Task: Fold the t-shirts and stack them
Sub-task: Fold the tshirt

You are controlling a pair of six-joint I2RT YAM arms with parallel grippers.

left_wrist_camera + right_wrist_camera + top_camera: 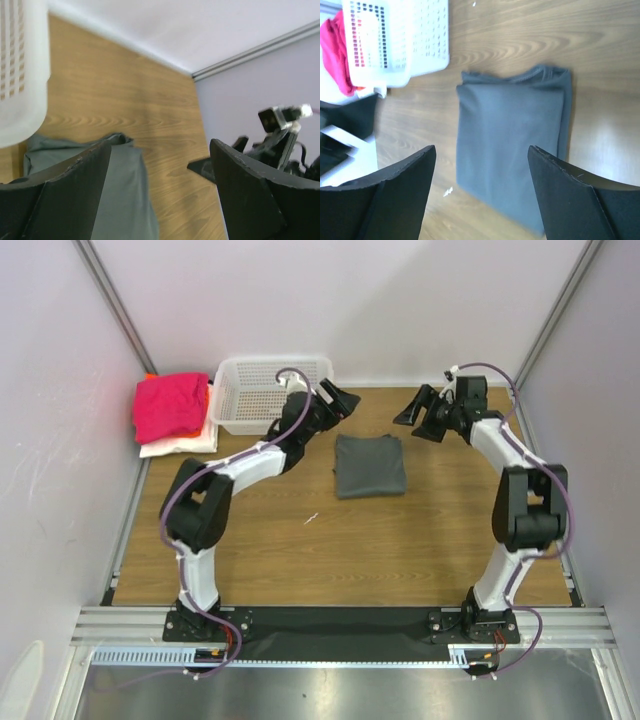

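Observation:
A dark grey t-shirt [369,465] lies folded into a flat rectangle on the middle of the wooden table. My left gripper [343,400] hovers open just beyond its far left corner, with nothing between its fingers. My right gripper [421,417] hangs open off its far right corner, also holding nothing. In the left wrist view the grey t-shirt [120,185] shows low between the spread fingers of the left gripper [160,150]. The right wrist view has the grey t-shirt [510,130] lying beyond the right gripper [481,152]. A magenta-pink t-shirt [170,405] tops a pile with white cloth [182,445] and an orange edge [209,396].
A white mesh basket [270,360] stands at the back left beside the pile, with my left forearm passing over its right end. Grey walls close in the table on three sides. A small white scrap [311,519] lies on the wood near the middle.

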